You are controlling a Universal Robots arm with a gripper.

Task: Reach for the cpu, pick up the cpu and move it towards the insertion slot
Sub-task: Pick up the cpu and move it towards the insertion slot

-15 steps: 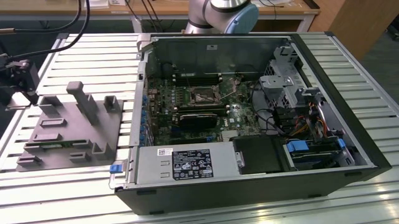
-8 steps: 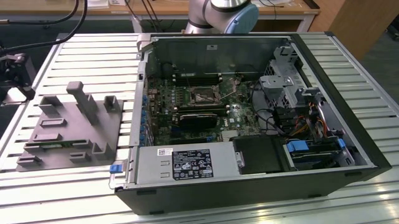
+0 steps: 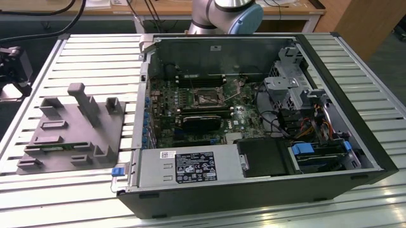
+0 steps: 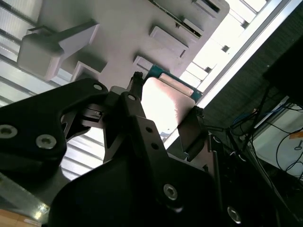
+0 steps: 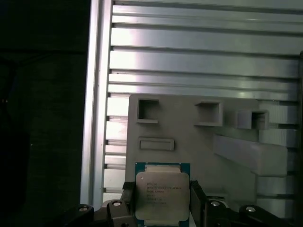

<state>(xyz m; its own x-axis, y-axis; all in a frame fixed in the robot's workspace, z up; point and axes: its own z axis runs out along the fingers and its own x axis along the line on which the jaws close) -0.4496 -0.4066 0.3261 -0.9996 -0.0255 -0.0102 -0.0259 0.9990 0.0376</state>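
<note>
In both wrist views the cpu [image 5: 162, 191] sits between the two black fingers of my gripper [image 5: 162, 204]. It is a flat square chip with a shiny silver top and a green rim. The fingers press on two opposite edges, so the gripper is shut on it. The cpu [image 4: 163, 101] hangs over the grey fixture plate [image 5: 189, 137], near the plate's edge and the slatted table's rim. The insertion slot [image 3: 206, 98], a dark square socket on the green board, lies inside the open computer case in the exterior view, well away from the fixture plate [image 3: 70, 128].
The grey fixture carries raised blocks and a tall post [image 3: 82, 102]. The slatted metal table [image 3: 355, 52] holds the open case with its walls [image 3: 146, 71], a power supply [image 3: 190, 166], drive bays and loose cables [image 3: 285, 128]. The arm's base [image 3: 225, 14] stands behind the case.
</note>
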